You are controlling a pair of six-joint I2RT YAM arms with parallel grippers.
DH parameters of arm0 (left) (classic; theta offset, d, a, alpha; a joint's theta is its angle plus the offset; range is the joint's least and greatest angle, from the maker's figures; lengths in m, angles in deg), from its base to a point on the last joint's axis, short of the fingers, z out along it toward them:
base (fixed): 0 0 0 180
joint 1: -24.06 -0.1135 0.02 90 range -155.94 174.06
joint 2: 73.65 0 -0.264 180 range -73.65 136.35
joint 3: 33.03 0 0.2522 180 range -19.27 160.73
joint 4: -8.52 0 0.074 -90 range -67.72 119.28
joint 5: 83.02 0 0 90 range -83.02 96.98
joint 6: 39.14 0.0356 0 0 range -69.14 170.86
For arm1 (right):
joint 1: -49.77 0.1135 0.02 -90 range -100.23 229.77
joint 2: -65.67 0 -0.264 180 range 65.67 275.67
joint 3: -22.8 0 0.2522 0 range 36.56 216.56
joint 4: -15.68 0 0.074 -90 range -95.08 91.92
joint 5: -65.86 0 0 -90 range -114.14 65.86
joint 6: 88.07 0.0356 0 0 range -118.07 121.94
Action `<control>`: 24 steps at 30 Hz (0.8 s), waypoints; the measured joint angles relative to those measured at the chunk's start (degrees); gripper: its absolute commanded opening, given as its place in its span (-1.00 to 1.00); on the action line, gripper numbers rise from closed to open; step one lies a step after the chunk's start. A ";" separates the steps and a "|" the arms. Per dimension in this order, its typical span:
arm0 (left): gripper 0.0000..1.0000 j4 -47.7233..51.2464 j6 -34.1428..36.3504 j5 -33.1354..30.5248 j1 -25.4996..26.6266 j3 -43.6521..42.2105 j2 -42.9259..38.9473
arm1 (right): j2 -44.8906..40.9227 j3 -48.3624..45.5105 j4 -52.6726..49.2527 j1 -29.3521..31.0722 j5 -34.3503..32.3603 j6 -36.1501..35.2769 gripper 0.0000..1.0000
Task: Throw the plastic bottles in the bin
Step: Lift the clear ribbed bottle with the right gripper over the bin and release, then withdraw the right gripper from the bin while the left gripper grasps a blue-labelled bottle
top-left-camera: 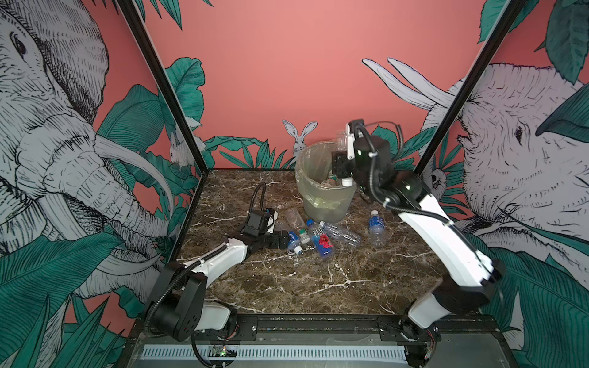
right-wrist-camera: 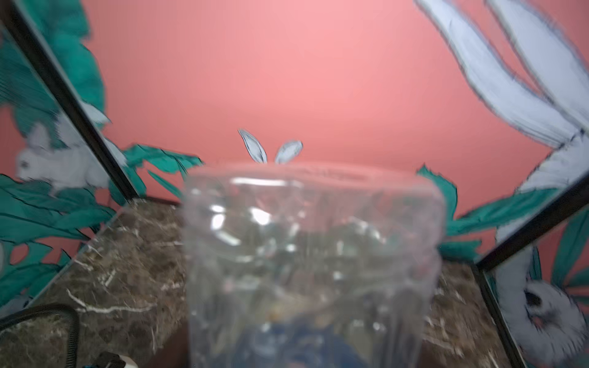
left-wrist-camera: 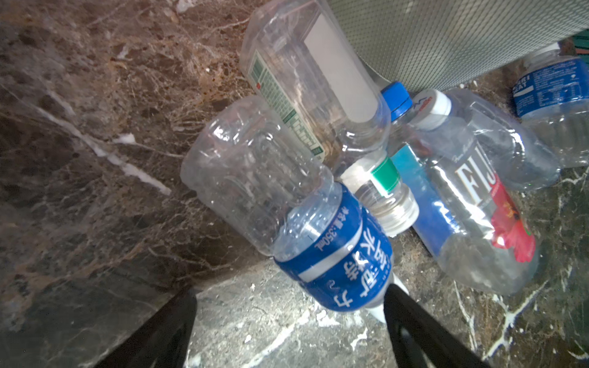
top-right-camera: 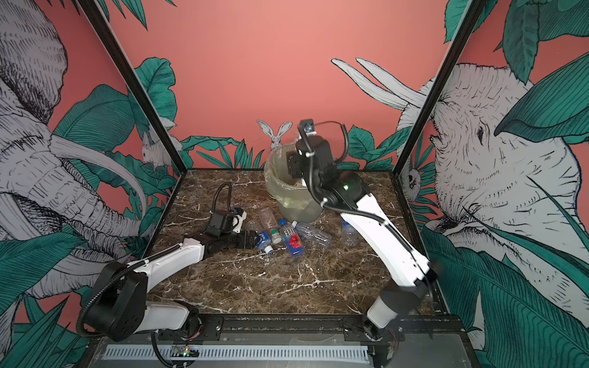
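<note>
Hanging low over the veined brown marble table (top-left-camera: pixel 318 280), my left gripper (left-wrist-camera: pixel 290 291) stands wide open, its black fingers (left-wrist-camera: pixel 165 331) flanking a ribbed clear bottle (left-wrist-camera: pixel 334 264) with a glossy blue band label. It lies among other crumpled plastic bottles (top-left-camera: pixel 342 234), just beside the foot of the round, tapered, translucent grey bin (top-left-camera: pixel 338 207). My right gripper (top-left-camera: pixel 340 161) is raised at the bin's bag-lined rim with a clear bottle (top-left-camera: pixel 341 140) above the opening; whether its jaws grip that bottle I cannot tell.
</note>
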 measured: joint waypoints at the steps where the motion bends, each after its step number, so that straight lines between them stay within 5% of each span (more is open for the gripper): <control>1: 0.85 0.07 -0.15 -0.04 0.00 -0.44 -0.70 | 4.50 5.51 -1.86 -1.14 -0.07 -0.15 0.98; 4: 0.85 0.07 -0.44 -0.09 0.04 -1.22 -2.71 | 13.75 15.52 -7.32 -3.30 -0.98 -0.44 0.97; 7: 0.85 0.02 -0.46 -0.20 0.17 -1.42 -3.82 | 14.32 14.03 -10.10 -3.43 -0.87 -0.61 0.98; 18: 0.86 0.39 -0.42 -0.70 0.22 -1.57 -4.26 | -14.32 -16.61 -3.65 -3.02 -0.55 -0.24 0.97; 24: 0.86 0.85 -0.44 -1.20 0.22 -0.35 -3.82 | -21.79 -32.52 -1.75 -8.07 1.79 2.16 0.98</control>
